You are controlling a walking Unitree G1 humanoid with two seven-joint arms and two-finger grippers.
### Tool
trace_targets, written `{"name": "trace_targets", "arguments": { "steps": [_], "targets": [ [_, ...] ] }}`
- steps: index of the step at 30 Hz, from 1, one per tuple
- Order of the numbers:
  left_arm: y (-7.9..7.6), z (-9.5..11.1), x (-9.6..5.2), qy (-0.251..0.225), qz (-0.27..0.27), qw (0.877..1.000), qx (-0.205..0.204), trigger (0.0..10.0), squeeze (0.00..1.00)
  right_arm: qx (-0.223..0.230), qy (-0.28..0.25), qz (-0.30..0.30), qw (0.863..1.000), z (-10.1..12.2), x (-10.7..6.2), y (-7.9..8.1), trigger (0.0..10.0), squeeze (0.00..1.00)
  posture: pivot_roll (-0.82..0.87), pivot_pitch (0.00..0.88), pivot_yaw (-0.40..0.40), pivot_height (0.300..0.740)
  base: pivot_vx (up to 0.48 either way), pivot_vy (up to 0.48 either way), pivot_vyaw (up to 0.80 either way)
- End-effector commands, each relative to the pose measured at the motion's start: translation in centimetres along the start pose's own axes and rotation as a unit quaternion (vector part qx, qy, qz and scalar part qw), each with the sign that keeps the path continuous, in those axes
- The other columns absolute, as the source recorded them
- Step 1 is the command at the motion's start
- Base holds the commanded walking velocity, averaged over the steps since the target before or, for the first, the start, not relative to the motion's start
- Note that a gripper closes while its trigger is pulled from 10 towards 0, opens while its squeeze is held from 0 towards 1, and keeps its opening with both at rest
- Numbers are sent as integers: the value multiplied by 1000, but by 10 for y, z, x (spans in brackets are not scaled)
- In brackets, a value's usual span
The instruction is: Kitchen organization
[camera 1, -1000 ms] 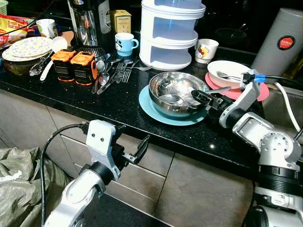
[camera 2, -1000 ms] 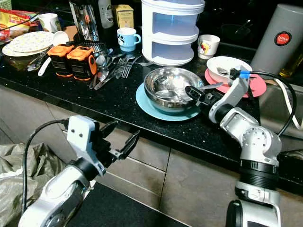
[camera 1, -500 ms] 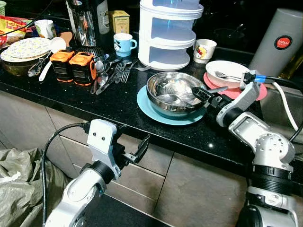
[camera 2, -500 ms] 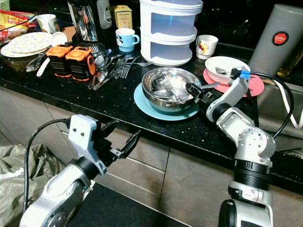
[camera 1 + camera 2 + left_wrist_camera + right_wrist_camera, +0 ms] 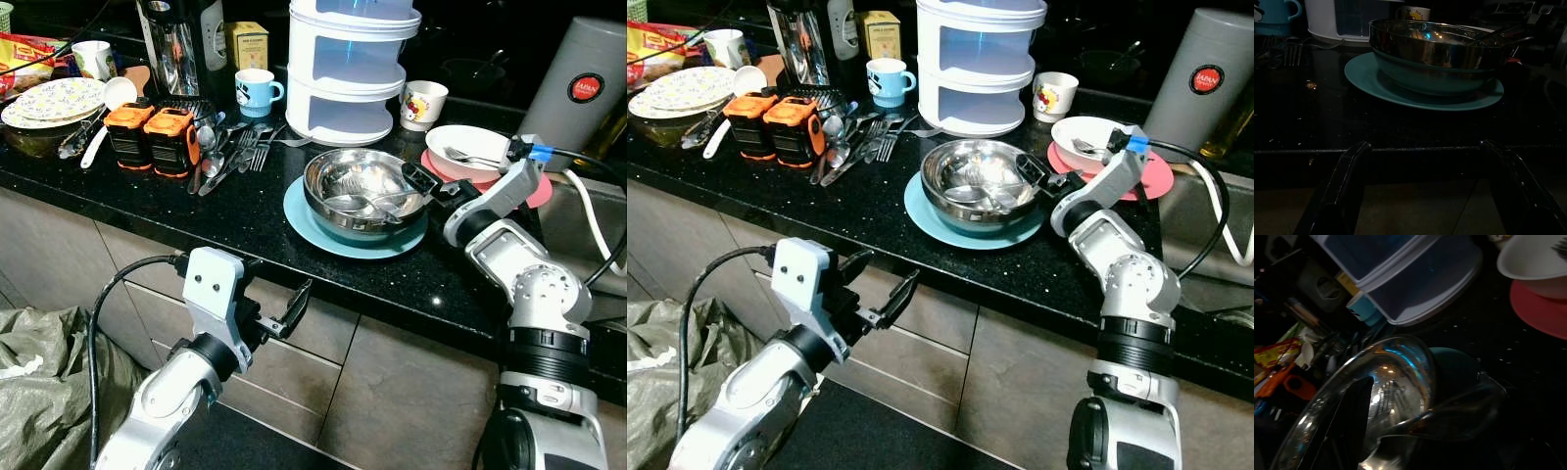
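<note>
While right fingers (image 5: 1352, 426) straddle bowl (image 5: 361, 191) rim, spoon inside.

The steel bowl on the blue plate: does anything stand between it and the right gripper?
Nothing visible does. The right gripper is already at the rim of the shiny steel bowl, which rests on the round blue plate.

The teal plate (image 5: 323, 230) is mostly covered by the steel bowl (image 5: 362, 191) sitting on it; whether the right gripper (image 5: 423, 184) at the bowl's rim actually grips it cannot be told; the white storage tower (image 5: 348, 69) behind the bowl is cut off by the top edge; beside the bowl, the pink plate (image 5: 537, 191) lies partly behind the right arm; the cutlery pile (image 5: 230, 152) is too tangled to count.
</note>
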State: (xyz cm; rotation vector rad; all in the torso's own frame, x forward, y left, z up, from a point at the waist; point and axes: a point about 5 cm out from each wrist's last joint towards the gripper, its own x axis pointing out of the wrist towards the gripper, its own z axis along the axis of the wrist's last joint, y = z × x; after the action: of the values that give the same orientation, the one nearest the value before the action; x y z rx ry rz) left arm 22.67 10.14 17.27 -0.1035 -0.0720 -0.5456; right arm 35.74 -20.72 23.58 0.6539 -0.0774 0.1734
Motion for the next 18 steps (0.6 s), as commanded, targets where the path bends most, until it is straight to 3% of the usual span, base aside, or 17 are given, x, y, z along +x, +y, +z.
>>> {"name": "trace_targets", "arguments": {
  "steps": [1,3,4,5,6,7,18],
  "targets": [
    [0,1,-1,0,3,1000,7,10000,0,4,-14,-9,1000,3,2,-1,10000,0,157,0,-26,740,0,0,0],
    [0,1,-1,0,3,1000,7,10000,0,5,-16,-10,1000,4,2,-2,10000,0,154,0,-25,740,0,0,0],
    [0,1,-1,0,3,1000,7,10000,0,5,-18,-11,1000,5,2,-2,9529,0,154,0,-25,740,0,0,0],
    [0,1,-1,0,3,1000,7,10000,0,6,-22,-12,1000,6,2,-3,7529,0,153,0,-25,740,0,0,0],
    [0,1,-1,-1,3,1000,7,10000,0,7,-24,-13,1000,7,2,-3,7529,0,153,0,-25,740,0,0,0],
    [0,1,-1,0,3,1000,7,10000,0,8,-29,-15,999,9,2,-4,0,0,151,0,-23,740,0,0,0],
    [2,1,-1,1,2,1000,8,10000,0,24,-51,-12,998,14,1,-3,0,0,155,0,-15,740,0,0,0]
  ]
}}
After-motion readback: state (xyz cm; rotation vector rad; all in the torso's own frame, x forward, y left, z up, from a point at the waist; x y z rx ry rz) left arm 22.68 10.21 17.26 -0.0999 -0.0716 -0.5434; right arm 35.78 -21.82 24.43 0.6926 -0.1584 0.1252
